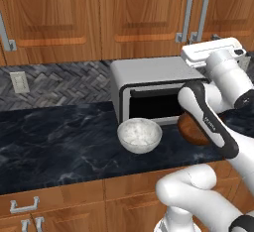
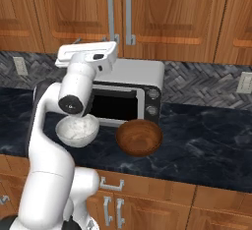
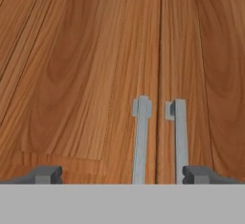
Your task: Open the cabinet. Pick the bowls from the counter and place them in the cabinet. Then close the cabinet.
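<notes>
The cabinet (image 1: 149, 13) hangs above the counter (image 1: 59, 146), both panelled doors shut. Its paired silver bar handles (image 1: 193, 13) meet at the seam. In the hand view the handles (image 3: 158, 141) rise straight ahead, a short way off. My gripper (image 3: 123, 175) is open, its fingertips (image 3: 48, 174) wide apart and touching nothing. The whitish-grey speckled bowl (image 1: 139, 134) sits on the counter before the toaster oven, also seen in the right base view (image 2: 76, 129). The dark brown wooden bowl (image 2: 139, 136) sits to its right, partly hidden by my arm in the left base view (image 1: 191, 129).
A silver toaster oven (image 1: 149, 89) stands against the herringbone backsplash, right under the cabinet and behind both bowls. More wall cabinet doors (image 1: 49, 13) run to the left. A wall outlet (image 1: 20, 82) is at the far left. Low drawers (image 1: 24, 206) lie under the counter.
</notes>
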Robot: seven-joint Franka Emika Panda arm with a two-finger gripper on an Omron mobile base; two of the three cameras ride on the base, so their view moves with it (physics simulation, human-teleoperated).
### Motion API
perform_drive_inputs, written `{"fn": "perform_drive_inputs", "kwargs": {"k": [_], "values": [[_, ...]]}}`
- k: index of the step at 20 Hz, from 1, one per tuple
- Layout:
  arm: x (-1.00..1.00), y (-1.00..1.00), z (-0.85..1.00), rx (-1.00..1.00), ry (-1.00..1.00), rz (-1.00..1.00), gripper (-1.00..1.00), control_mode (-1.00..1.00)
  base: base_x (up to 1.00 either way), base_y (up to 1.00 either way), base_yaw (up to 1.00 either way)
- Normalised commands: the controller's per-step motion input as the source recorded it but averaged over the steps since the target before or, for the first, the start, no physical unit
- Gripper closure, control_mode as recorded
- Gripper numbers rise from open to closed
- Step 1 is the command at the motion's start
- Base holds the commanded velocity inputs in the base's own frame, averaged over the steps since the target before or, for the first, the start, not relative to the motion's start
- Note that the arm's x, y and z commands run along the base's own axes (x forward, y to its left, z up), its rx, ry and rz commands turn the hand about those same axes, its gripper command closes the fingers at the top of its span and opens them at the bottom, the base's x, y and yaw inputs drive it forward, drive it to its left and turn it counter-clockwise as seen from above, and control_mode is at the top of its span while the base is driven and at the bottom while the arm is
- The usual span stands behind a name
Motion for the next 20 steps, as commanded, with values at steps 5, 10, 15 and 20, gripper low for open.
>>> {"fn": "perform_drive_inputs", "kwargs": {"k": [5, 10, 15, 20], "values": [[0.35, 0.00, 0.00, 0.00, 0.01, 0.00, -1.00, -1.00, 0.00, 0.00, 0.00], [0.38, 0.00, 0.00, 0.00, 0.00, 0.00, -1.00, -1.00, 0.00, 0.00, 0.00], [0.43, -0.04, 0.00, 0.00, 0.00, 0.00, -1.00, -1.00, 0.00, 0.00, 0.00], [0.44, -0.18, 0.00, 0.00, 0.00, 0.00, -1.00, -1.00, 0.00, 0.00, 0.00]]}}
